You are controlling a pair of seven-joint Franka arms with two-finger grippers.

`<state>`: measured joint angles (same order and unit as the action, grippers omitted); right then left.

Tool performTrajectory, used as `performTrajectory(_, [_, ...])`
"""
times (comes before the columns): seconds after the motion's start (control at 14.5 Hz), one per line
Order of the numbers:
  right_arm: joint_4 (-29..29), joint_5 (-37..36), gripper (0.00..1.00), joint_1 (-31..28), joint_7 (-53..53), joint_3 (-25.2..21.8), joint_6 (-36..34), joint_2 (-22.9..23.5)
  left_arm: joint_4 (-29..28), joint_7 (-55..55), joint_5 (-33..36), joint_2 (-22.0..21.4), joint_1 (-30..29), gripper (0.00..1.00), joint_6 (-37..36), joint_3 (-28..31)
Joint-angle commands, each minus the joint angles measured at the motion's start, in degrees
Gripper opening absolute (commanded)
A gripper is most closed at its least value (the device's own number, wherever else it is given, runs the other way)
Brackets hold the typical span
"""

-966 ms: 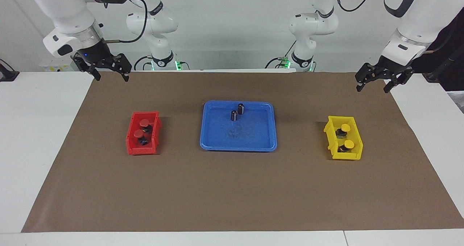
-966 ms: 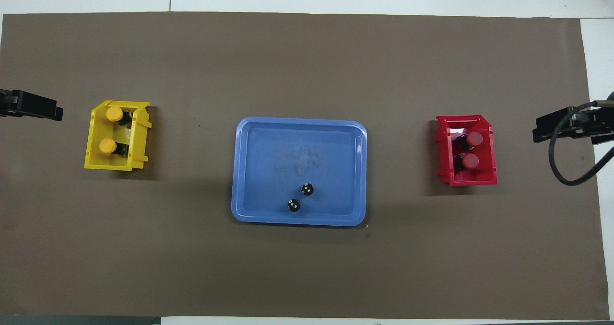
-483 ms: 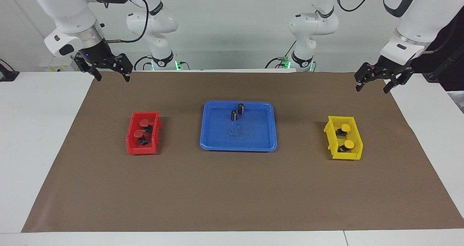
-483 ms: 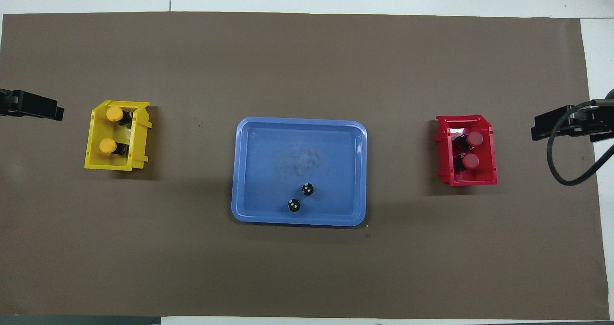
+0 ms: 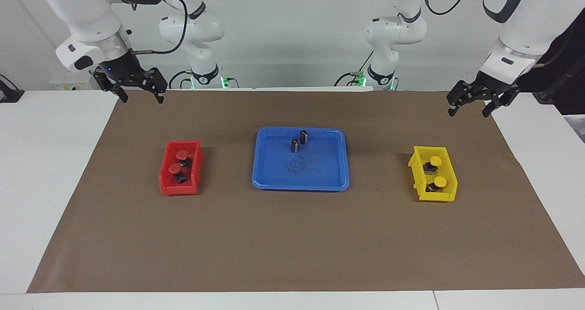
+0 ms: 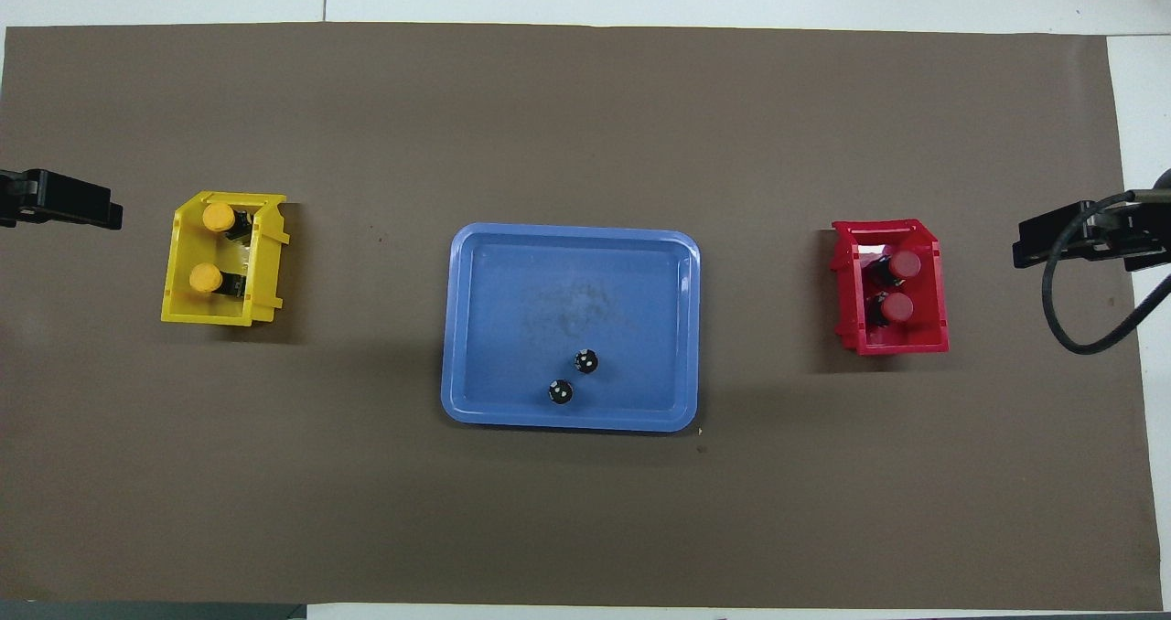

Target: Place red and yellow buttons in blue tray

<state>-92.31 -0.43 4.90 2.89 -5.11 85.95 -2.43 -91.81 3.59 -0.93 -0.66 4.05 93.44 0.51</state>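
Little changed: both arms barely shifted, left gripper (image 5: pixel 472 104) and right gripper (image 5: pixel 135 92) open, empty; buttons (image 5: pixel 182 154) untouched, tray (image 5: pixel 320 182) awaiting them.

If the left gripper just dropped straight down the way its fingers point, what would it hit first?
Most likely bare brown mat. The left gripper hangs open above the mat's edge at the left arm's end, with the yellow bin nearer the tray than that spot. Depth is uncertain, but the bin looks clear of that line.
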Motion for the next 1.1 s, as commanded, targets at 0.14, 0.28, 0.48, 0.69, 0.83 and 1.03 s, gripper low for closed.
performTrajectory(0.14, [-1.92,-0.10,1.00,-0.06,-4.02,0.36,0.97,-1.35,-0.91,-0.86,0.67,-0.92,1.04,1.00,0.26,-0.16])
performTrajectory(0.28, [-1.74,-0.19,1.00,-0.06,-4.13,0.45,1.15,-1.35,-0.91,-0.86,0.67,-0.92,1.31,1.00,0.34,-0.16])
performTrajectory(0.48, [-2.09,-0.19,1.00,-0.06,-4.39,0.45,1.33,-1.35,-1.09,-0.86,0.67,-0.92,1.31,1.00,0.61,-0.16])
performTrajectory(0.69, [-2.17,-0.19,1.00,-0.06,-4.30,0.45,1.41,-1.44,-1.18,-1.21,0.67,-1.01,1.13,1.00,1.31,-0.16])
performTrajectory(0.83, [-2.70,-0.19,1.00,-0.06,-4.13,0.45,3.24,-1.53,-1.53,-1.21,0.67,-1.01,0.87,1.00,1.92,-0.16])
performTrajectory(1.03, [-4.02,-0.28,1.00,0.02,-4.04,0.45,5.62,-1.62,-1.79,-1.13,0.67,-1.10,0.78,1.00,1.93,-0.16])
